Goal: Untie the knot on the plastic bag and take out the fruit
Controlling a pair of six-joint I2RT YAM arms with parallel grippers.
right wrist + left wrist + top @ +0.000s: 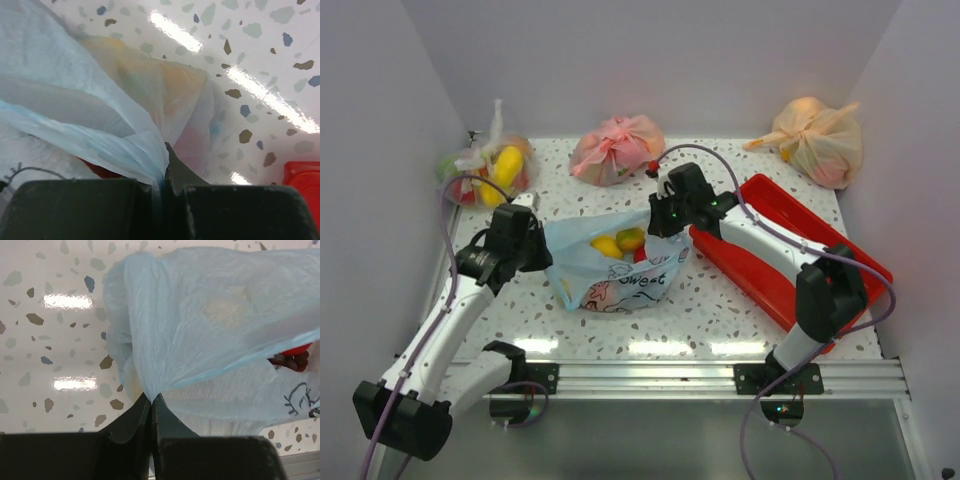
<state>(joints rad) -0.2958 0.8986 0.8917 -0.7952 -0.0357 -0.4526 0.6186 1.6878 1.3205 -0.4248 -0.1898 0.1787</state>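
Observation:
The light blue plastic bag point(615, 268) lies mid-table with its mouth stretched open between my two grippers. Yellow fruit point(608, 246) and a yellow-green one point(631, 238) show inside, with a red one beside them. My left gripper point(542, 252) is shut on the bag's left edge; in the left wrist view its jaws point(151, 397) pinch gathered blue plastic point(210, 320). My right gripper point(660, 215) is shut on the bag's right edge; in the right wrist view point(164, 150) plastic point(75, 100) is clamped between the jaws. No knot shows.
A red tray point(800, 255) lies right of the bag under my right arm. At the back stand a clear bag with yellow fruit point(490, 165), a pink knotted bag point(617, 148) and an orange knotted bag point(817, 140). White walls close in three sides.

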